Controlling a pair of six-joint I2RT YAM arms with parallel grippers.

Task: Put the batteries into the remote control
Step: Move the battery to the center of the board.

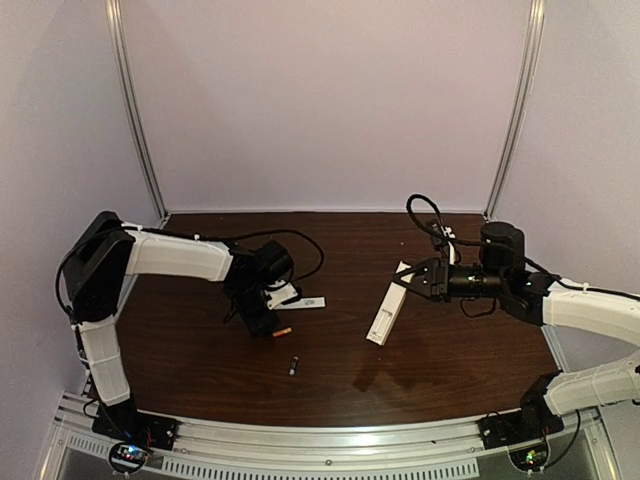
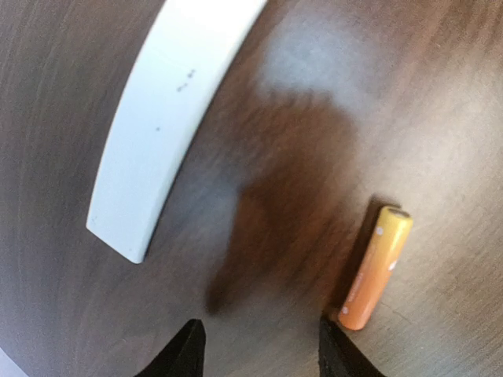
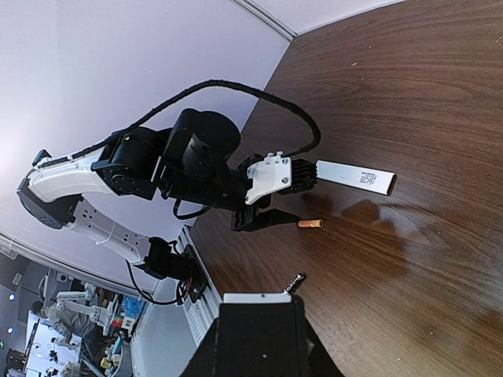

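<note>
Grasping the remote (image 1: 385, 312) by its far end in the right end effector (image 1: 425, 281), clenched around it and holding it at a slant. Hovering the left end effector (image 2: 263, 357) low over the surface (image 1: 450, 370), well left of the remote, released and carrying nothing.

Going, by the look of it, for the orange battery (image 2: 376, 267), lying flat well left of the remote and just outside one fingertip (image 2: 339, 357), not between the two. Leaving the black battery (image 1: 294, 366), left of the remote and nearer the bases, for later.

Doing this pick well probably means:
- Shifting sideways to centre the orange battery between the fingertips.
- Turning the wrist to close across the barrel, not along it.
- Sinking almost to the surface before squeezing gently, avoiding rolling it away.
- Staying clear of the white strip (image 2: 157, 133), also left of the remote.
</note>
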